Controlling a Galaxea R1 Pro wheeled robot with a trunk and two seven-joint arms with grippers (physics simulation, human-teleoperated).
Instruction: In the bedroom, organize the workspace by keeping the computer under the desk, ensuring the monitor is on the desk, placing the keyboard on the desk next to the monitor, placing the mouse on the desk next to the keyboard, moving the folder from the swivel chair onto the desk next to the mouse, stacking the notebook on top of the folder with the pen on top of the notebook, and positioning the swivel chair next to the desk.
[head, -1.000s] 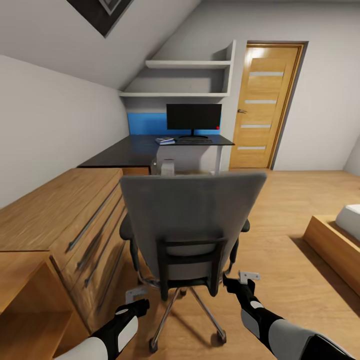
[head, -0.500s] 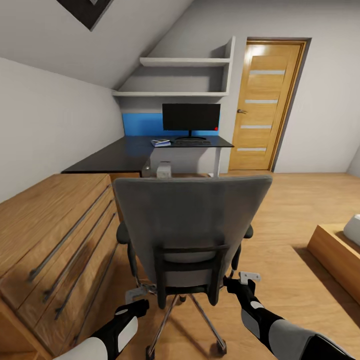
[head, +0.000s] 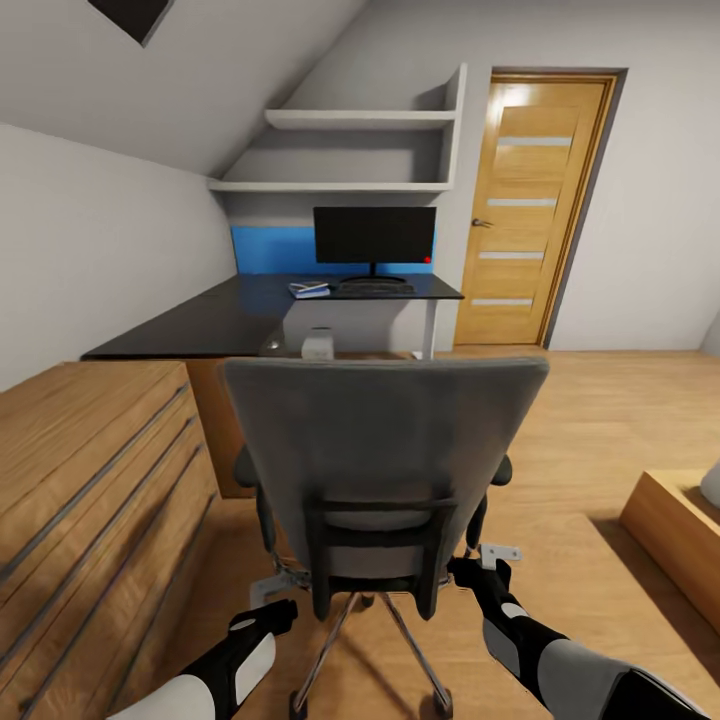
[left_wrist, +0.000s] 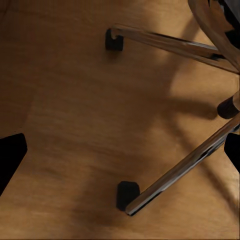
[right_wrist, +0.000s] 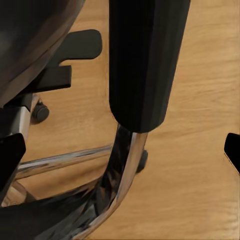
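Attic bedroom – desk (head: 240, 315), door (head: 525, 205), bed corner (head: 680, 525)

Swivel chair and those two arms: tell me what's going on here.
The robot is behind the swivel chair, facing the desk across the wood floor. Its left gripper and right gripper are low on either side of the chair's back, both open, gripping nothing. The wrist views look down at the chrome base and castors. The monitor stands on the desk with the keyboard in front, and the computer sits underneath. The chair is not yet at the desk.
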